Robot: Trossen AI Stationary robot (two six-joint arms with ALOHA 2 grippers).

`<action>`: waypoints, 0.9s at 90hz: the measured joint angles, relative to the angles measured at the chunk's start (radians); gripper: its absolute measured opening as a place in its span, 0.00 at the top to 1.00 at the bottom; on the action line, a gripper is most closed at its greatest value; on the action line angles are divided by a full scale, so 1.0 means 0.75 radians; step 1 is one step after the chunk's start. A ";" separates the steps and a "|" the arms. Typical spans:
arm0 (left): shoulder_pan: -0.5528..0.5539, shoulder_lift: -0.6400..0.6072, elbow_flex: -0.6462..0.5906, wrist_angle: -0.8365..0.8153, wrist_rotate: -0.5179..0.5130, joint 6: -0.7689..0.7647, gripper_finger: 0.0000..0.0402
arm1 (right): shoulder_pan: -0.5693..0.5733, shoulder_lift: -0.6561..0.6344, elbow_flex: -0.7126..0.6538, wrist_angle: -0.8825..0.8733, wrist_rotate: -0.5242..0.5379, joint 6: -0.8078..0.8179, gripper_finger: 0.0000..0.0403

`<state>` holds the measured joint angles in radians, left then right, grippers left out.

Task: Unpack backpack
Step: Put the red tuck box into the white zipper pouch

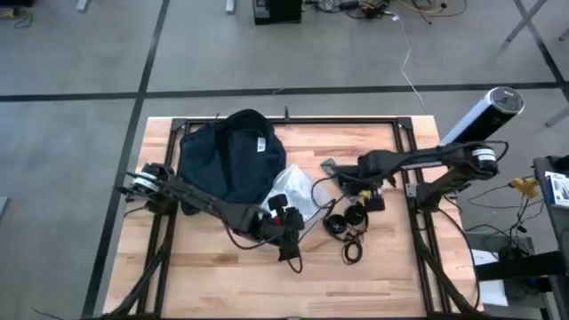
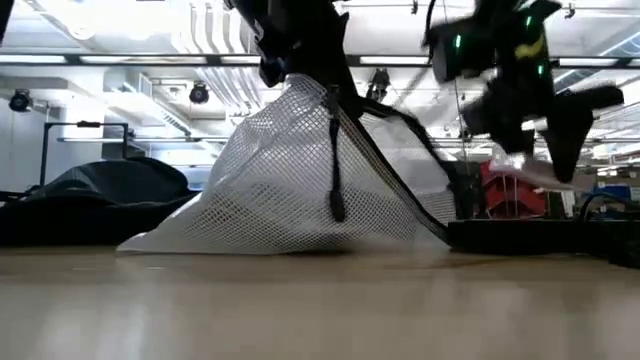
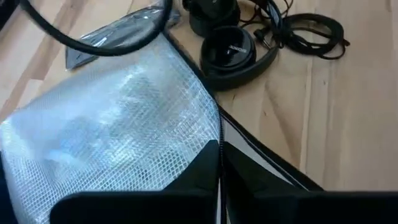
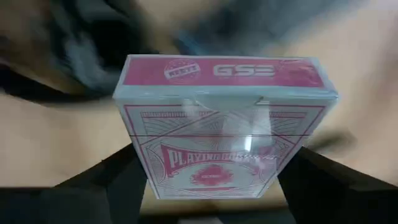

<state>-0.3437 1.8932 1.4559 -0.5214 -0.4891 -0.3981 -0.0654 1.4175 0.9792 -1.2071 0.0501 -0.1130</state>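
From above, I see one large dark navy soft fabric backpack [image 1: 224,156] lying slumped at the far left part of the light wooden tabletop [image 1: 382,267], a short white label on its outside. Just beside it lies one white see-through mesh pouch [image 1: 292,188], and my left gripper [image 1: 286,224] sits at that pouch's near edge. One pair of black headphones with coiled cables [image 1: 348,224] lies near the middle. My right gripper [image 1: 366,187] hangs above the tabletop just beyond the headphones.

At tabletop height, the mesh pouch [image 2: 290,180] rises like a tent, drawn up at its top by my left fingers, with a black zipper pull dangling down its front. The backpack [image 2: 95,195] lies low behind it. My right gripper [image 2: 530,120] hangs in the air, blurred.

Through my left wrist, my two fingers [image 3: 193,180] press together on the pouch's dark zipper edge, and the headphones [image 3: 233,53] lie beyond.

Through my right wrist, my fingers [image 4: 112,180] pinch one red-and-white box of playing cards [image 4: 224,124] between them, clear of the tabletop.
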 joint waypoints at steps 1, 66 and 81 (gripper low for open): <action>0.002 -0.001 0.000 0.000 0.000 0.000 1.00 | 0.014 -0.009 -0.001 0.015 -0.025 0.011 0.30; -0.021 -0.049 0.001 0.023 0.000 -0.010 1.00 | 0.541 0.022 -0.290 1.522 0.153 -0.296 0.30; -0.036 -0.049 0.001 0.045 0.001 -0.006 1.00 | 0.541 0.163 -0.308 1.840 0.246 -0.377 0.30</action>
<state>-0.3711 1.8568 1.4563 -0.4878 -0.4885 -0.4023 0.3405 1.5396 0.7479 0.1727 0.2349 -0.3961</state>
